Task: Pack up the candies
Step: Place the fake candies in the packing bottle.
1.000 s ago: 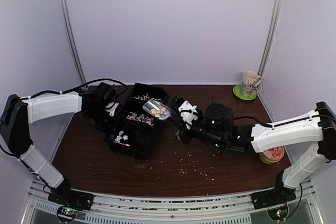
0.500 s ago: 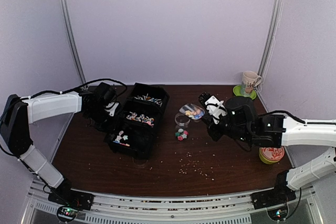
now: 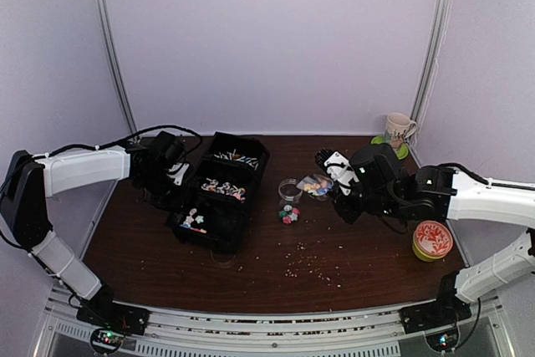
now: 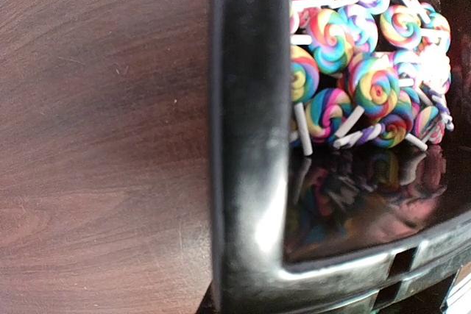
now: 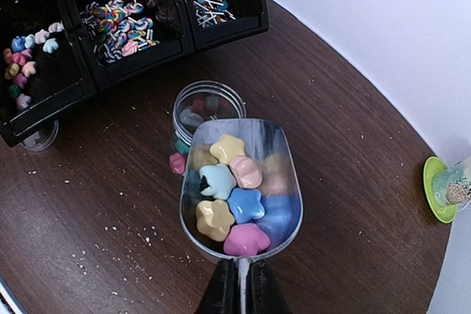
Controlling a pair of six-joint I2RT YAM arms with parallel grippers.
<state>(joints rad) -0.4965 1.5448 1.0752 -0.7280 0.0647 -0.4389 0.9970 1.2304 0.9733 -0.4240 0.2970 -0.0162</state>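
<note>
1. Right claw: clamped tight on the thin handle of a clear scoop, which is held level.
2. Candies: star-shaped, yellow, pink, blue and pale blue, heaped in the scoop bowl.
3. Jar: clear and open-topped. In the right wrist view the scoop lip overlaps its near rim. The top view places the scoop just right of the jar. Contact cannot be told.
4. Loose sweets: a small cluster inside the jar, at its bottom. It is plain from above, but the scoop mostly hides it from the wrist.
5. Black bins: three in a row, left of the jar. More stars lie in the nearest one.
6. Lollipops: in the middle bin. Their rainbow swirls are legible only in the wrist views.
7. Left claw: at the bins' left wall and closed down. No view shows its fingers, so any hold cannot be told.
8. Crumbs: pale, scattered near of the jar.
9. Cup on a green saucer: far right corner.
</note>
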